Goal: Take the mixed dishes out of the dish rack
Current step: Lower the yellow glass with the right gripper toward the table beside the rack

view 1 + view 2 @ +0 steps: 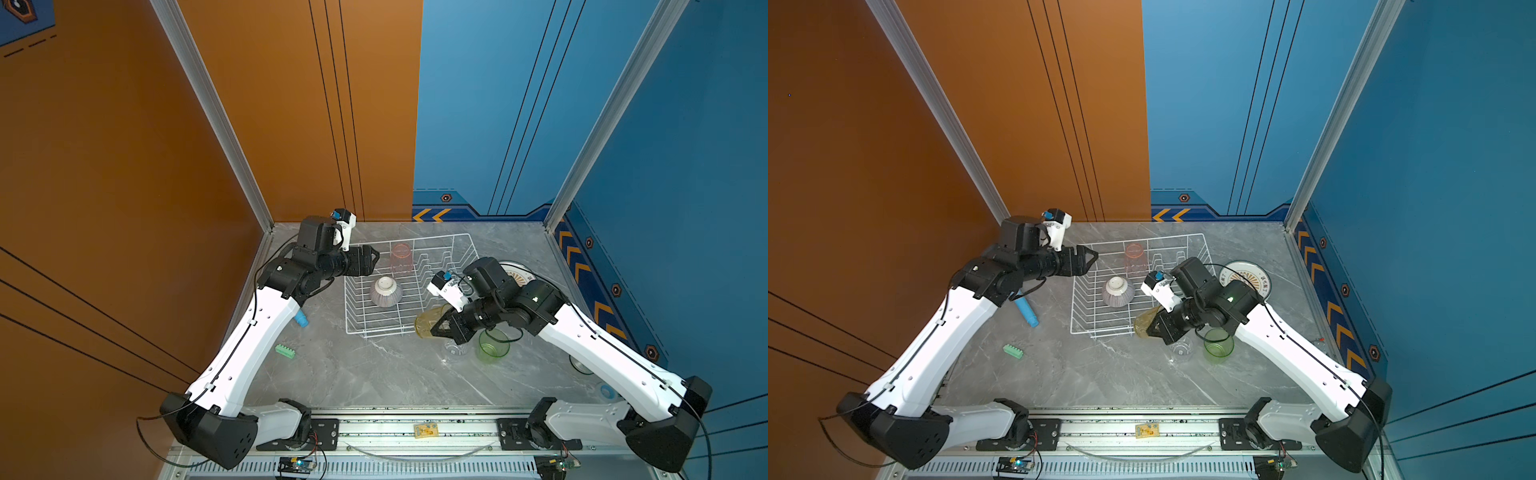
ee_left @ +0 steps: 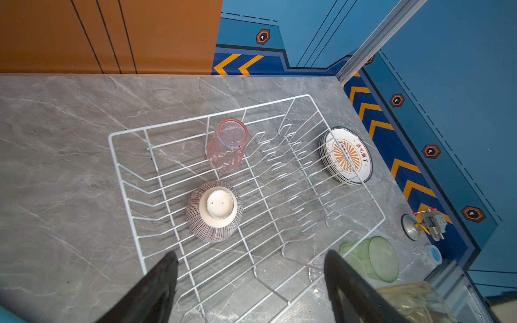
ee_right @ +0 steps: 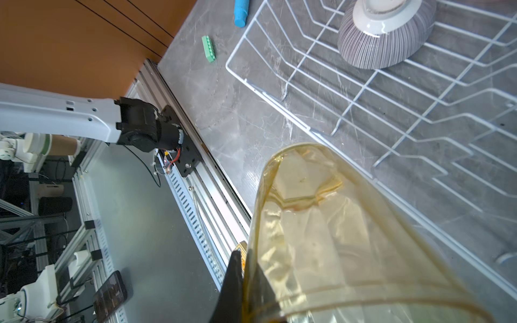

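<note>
At the near right corner of the dish rack (image 1: pixel 346 307), the right end effector (image 1: pixel 434 330) is clamped on the yellow tumbler (image 3: pixel 321 237). It seems to pinch the glass wall at the mouth, one finger inside and one outside, a hold that suits a thin rim better than spanning the whole body. The tumbler is carried tilted, base leading, and looks to be clear of the wires. Judging from where the others stand, it is headed for the bare surface in front of the rack's near edge. The green tumbler (image 1: pixel 493 345) and the clear tumbler (image 1: pixel 1181 348) stand there mouth-up, side by side, so unloaded glasses are being grouped. The plates (image 2: pixel 347 155) lie stacked on the surface by the rack's right edge. Inside the rack, the pink tumbler (image 2: pixel 228 145) near the far edge and the striped bowl (image 2: pixel 214 211) toward the left edge both sit inverted, as for draining. The left end effector (image 1: pixel 373 262) hovers at the rack's far left corner with fingers spread wide and empty, probably poised for the bowl.
</note>
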Robot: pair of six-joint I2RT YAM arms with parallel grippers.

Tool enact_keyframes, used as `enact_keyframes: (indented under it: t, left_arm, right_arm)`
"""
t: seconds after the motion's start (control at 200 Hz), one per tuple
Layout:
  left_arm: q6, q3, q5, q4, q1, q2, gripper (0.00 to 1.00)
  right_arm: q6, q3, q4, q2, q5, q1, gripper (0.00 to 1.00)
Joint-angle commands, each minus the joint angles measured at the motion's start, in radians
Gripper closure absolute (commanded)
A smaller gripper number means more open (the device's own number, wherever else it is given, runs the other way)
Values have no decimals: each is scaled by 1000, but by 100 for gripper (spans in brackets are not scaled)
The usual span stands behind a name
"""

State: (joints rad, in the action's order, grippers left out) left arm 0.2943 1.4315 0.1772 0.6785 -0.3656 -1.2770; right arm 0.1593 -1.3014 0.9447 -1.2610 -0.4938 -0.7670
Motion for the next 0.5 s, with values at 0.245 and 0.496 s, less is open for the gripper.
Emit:
enact_keyframes:
  t: [0.245, 0.496]
  left_arm:
    - [-43, -31, -45, 32, 13, 1, 17]
    - [-47, -39, -41, 33, 19, 3, 17]
  right_arm:
    - [-50, -81, 149, -122, 154, -128, 100]
    - [-64, -85, 174, -209, 163, -185, 100]
